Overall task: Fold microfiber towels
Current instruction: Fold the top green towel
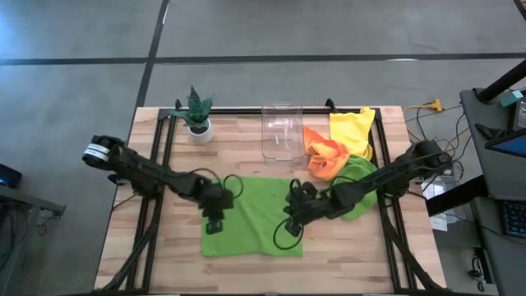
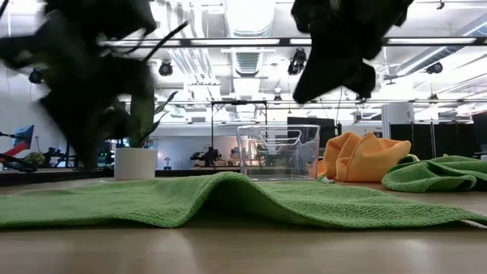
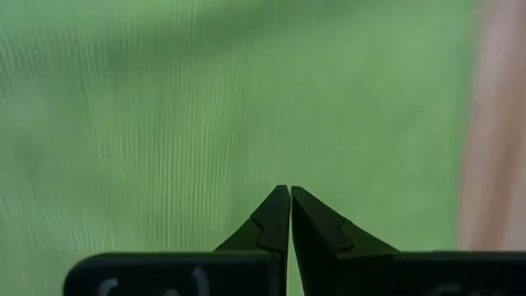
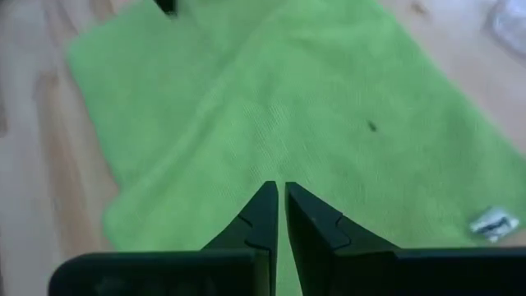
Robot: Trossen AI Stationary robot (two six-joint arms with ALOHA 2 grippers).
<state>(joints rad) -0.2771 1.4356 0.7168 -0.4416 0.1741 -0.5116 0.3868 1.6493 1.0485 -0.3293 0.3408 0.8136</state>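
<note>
1. A lime green towel (image 1: 251, 218) lies spread on the counter (image 1: 345, 271), in its near middle, between the two arms. In the low view it is not quite flat: a soft ridge (image 2: 228, 186) rises across its middle.
2. The left end effector (image 1: 215, 222) hangs over the towel's left edge with its fingers (image 3: 278, 215) pressed together, holding nothing; its wrist view shows green cloth beneath them and a strip of bare wood at the right.
3. The right end effector (image 1: 292, 224) hangs over the towel's right part, fingers (image 4: 265, 210) together or nearly so, and also empty.
4. The other towels sit at the far right: an orange towel (image 1: 325, 154) bunched beside a clear plastic bin (image 1: 280, 130), a yellow towel (image 1: 353, 130) behind it, and a second lime green towel (image 1: 362, 177) crumpled under the right arm.
5. Judged by its look, the cloth is light, limp and slightly grippy. It should drape and sag rather than hold shape, so a pinch at a corner or along an edge seems best; a mid-cloth grab would likely only bunch it.
6. Both end effectors would need to open before any pinch.
7. Hard to make out: part of the towel's right edge is covered by the right end effector from above, and both arms are dark blurs in the low view. A small pale tag (image 4: 491, 222) shows at one edge.
</note>
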